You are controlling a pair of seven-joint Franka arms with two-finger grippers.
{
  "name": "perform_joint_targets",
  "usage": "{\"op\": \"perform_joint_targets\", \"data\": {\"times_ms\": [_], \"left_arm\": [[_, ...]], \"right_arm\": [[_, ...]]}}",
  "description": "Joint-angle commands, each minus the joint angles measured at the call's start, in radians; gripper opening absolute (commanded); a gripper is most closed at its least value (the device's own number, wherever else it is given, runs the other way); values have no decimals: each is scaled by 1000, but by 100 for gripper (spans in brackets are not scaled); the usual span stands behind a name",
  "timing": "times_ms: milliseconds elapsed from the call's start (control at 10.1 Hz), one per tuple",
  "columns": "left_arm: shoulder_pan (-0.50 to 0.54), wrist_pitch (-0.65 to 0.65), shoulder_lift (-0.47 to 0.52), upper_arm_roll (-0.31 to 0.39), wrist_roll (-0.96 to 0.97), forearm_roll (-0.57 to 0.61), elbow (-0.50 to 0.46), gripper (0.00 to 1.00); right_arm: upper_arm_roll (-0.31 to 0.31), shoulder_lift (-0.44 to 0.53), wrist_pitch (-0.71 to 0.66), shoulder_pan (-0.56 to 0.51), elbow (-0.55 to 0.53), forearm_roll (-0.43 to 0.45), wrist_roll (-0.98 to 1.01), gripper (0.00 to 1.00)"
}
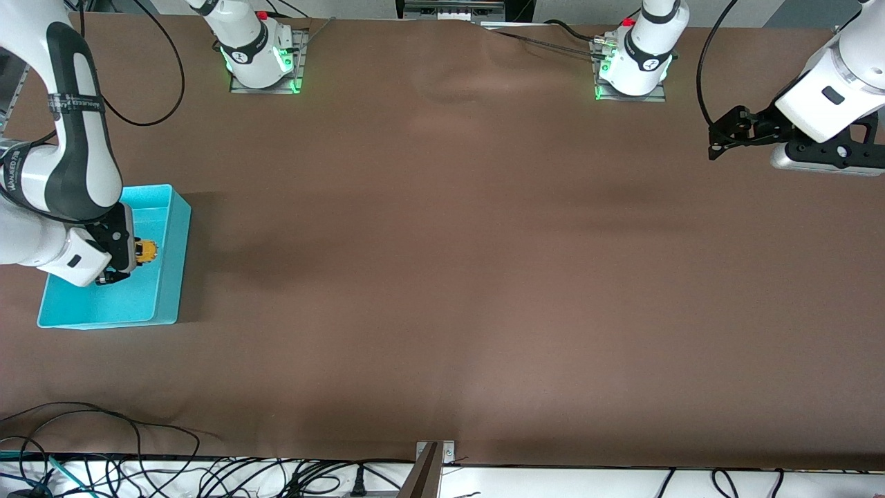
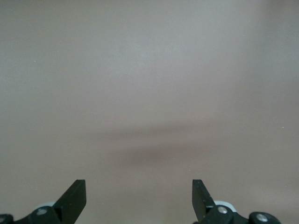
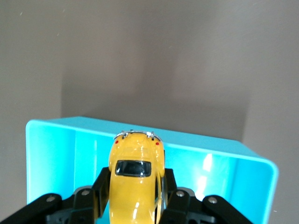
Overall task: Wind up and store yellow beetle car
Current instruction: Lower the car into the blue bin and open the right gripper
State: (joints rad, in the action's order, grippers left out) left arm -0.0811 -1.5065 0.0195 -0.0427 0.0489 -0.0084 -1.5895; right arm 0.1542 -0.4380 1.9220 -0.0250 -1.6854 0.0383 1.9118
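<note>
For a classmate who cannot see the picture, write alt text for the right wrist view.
A yellow beetle car is clamped between the black fingers of the right gripper, held over the open turquoise bin. The bin's rim frames the car, and brown table fills the space around the bin.

The tabletop (image 1: 442, 277) is lying wide open between both arms. Toward the right arm's end, the turquoise bin (image 1: 169, 263) is walling things in, and the right gripper (image 1: 128, 259) with the yellow beetle car (image 1: 146, 252) is still above it.
</note>
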Motion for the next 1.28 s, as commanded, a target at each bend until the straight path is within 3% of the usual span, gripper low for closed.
{"op": "perform_joint_targets", "data": {"times_ms": [0, 494, 1185], "left_arm": [[3, 0, -1, 0, 2, -24, 14, 100], [1, 0, -1, 0, 3, -24, 13, 100], [3, 0, -1, 0, 2, -24, 13, 100]], "right_arm": [[13, -1, 46, -24, -54, 32, 79, 0], [45, -28, 142, -39, -134, 93, 96, 0], [65, -59, 252, -72, -206, 95, 99, 0]]}}
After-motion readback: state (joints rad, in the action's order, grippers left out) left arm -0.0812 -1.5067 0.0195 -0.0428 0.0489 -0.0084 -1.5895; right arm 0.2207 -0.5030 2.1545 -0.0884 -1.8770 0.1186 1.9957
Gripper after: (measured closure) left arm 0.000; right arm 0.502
